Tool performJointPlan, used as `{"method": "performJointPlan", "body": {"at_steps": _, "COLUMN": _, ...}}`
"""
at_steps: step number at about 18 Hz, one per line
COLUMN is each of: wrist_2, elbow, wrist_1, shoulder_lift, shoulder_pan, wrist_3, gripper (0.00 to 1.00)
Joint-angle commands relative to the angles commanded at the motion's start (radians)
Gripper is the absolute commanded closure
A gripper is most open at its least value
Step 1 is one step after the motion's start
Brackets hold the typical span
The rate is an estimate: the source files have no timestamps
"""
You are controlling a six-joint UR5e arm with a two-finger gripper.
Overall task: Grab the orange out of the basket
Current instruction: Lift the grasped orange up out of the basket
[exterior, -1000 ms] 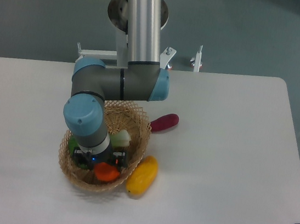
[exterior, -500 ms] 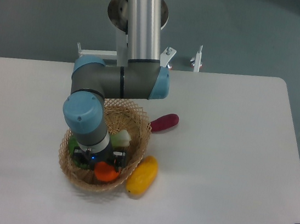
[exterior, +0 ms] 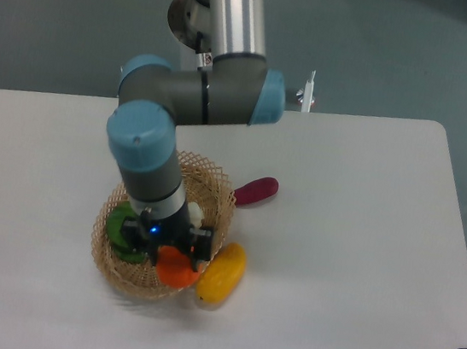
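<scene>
The orange (exterior: pixel 174 267) is a small bright orange fruit held in my gripper (exterior: pixel 172 261). It hangs over the front right part of the wicker basket (exterior: pixel 218 194), raised above the basket floor. The gripper points down from the arm's wrist and its fingers are mostly hidden by the black gripper body and the fruit. A green vegetable (exterior: pixel 120 227) lies in the basket's left side. A pale item (exterior: pixel 196 215) in the basket is mostly hidden behind the wrist.
A yellow mango-like fruit (exterior: pixel 223 272) lies on the white table against the basket's right front rim. A dark red-purple oblong item (exterior: pixel 255 191) lies on the table just right of the basket. The arm's upper links (exterior: pixel 218 95) stand over the back of the table.
The arm has risen and its wrist has shifted slightly right. The orange has come up with the gripper from the basket floor. The green vegetable on the left is more exposed.
</scene>
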Motion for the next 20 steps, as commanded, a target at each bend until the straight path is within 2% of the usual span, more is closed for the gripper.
{"method": "performJointPlan", "body": {"at_steps": 3, "wrist_2": -0.034, "elbow": 0.008, "wrist_1": -0.012, "shoulder_lift": 0.025, "shoulder_pan": 0.046, "wrist_3": 0.078, "gripper": 0.35}}
{"method": "performJointPlan", "body": {"at_steps": 7, "wrist_2": -0.052, "elbow": 0.009, "wrist_1": -0.107, "shoulder_lift": 0.066, "shoulder_pan": 0.095, "wrist_3": 0.203, "gripper": 0.35}}
{"method": "performJointPlan", "body": {"at_steps": 9, "wrist_2": -0.078, "elbow": 0.018, "wrist_1": -0.133, "shoulder_lift": 0.083, "shoulder_pan": 0.130, "wrist_3": 0.239, "gripper": 0.35}}
{"method": "performJointPlan", "body": {"at_steps": 20, "wrist_2": -0.088, "elbow": 0.018, "wrist_1": -0.170, "shoulder_lift": 0.101, "shoulder_pan": 0.169, "wrist_3": 0.307, "gripper": 0.35}}
